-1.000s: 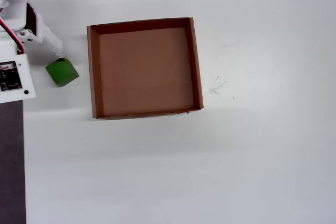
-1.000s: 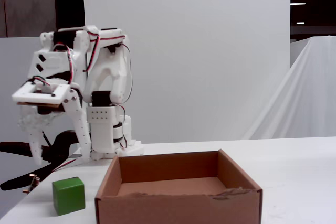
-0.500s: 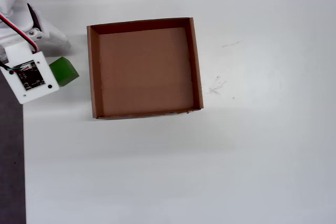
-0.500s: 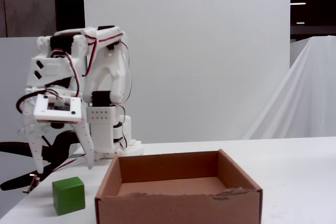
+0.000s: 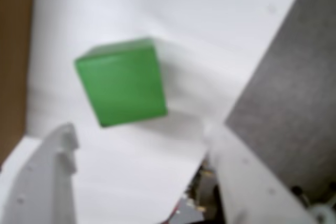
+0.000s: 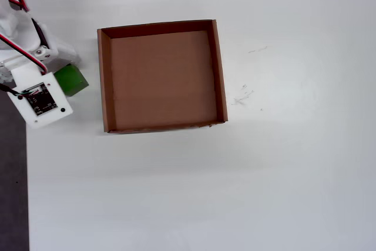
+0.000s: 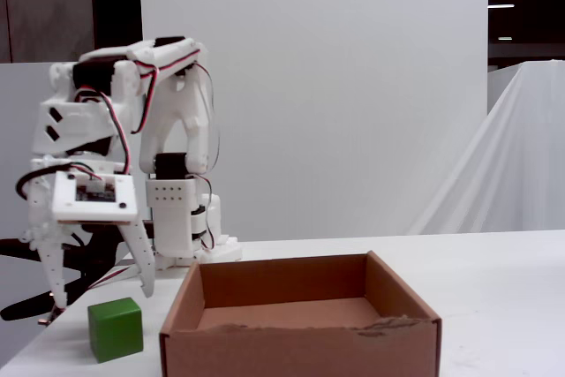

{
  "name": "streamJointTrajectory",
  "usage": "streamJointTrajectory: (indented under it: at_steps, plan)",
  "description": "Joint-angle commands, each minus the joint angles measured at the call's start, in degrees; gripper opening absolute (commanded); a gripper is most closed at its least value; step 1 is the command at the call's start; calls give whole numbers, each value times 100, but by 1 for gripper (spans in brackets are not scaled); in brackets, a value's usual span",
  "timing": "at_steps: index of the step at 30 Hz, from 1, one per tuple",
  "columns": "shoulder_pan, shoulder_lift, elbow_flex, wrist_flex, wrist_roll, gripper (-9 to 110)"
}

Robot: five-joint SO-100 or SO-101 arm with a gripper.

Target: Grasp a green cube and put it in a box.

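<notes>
Just beside box [image 6: 104,74], green cube [image 6: 75,78], claw [image 7: 99,296] spread above

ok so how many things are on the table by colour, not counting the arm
green: 1, the green cube
brown: 1, the box
total: 2

Green cube [image 6: 75,78] left of box [image 6: 104,86]; arm [image 6: 29,63] partly covers cube
</notes>
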State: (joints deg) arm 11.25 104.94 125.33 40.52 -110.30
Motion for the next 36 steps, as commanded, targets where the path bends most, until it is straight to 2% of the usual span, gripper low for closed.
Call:
streamJointTrajectory:
  at_steps: [1, 18, 22, 28, 36]
  plan:
    - [-105, -158, -439, -114, -167, 33]
    - [-431, -1055, -633, -501, -167, 33]
    - [-510, -1187, -712, -536, -97, 24]
    - [-554, -1143, -694, -483, -79, 16]
    - [-571, -905, -677, -325, -44, 14]
